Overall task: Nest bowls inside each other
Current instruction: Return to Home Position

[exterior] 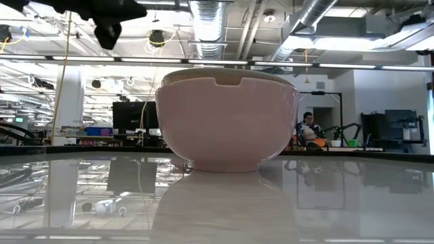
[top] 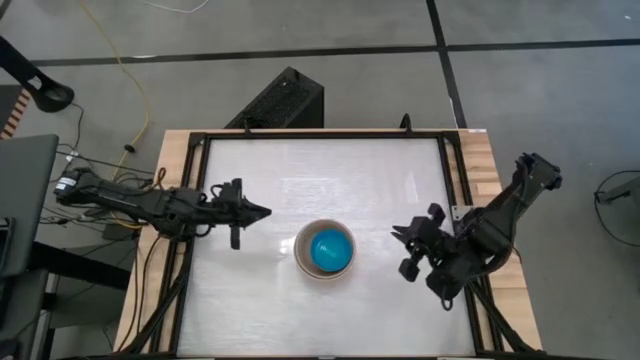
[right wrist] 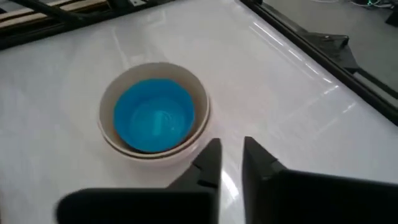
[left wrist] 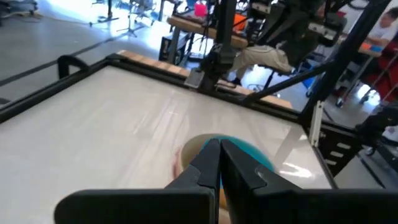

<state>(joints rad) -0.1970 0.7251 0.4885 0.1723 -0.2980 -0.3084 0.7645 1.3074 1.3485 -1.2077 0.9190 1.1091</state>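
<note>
A stack of nested bowls (top: 325,250) stands on its foot at the middle of the white table, nearer the front edge. The innermost bowl is bright blue (right wrist: 154,115), with cream and beige rims (right wrist: 202,118) around it. In the low view the outer bowl (exterior: 227,122) looks pale pink-white. My left gripper (top: 265,211) hovers left of the stack, shut and empty, pointing level toward it (left wrist: 220,149). My right gripper (top: 397,233) hovers right of the stack, tilted down. A narrow gap shows between its fingertips (right wrist: 231,149), with nothing in it.
Black rails (top: 450,180) and wooden strips frame the table. Bare tabletop lies all around the stack. A black box (top: 285,100) sits on the floor beyond the far edge. A seated person (exterior: 308,129) shows in the room behind.
</note>
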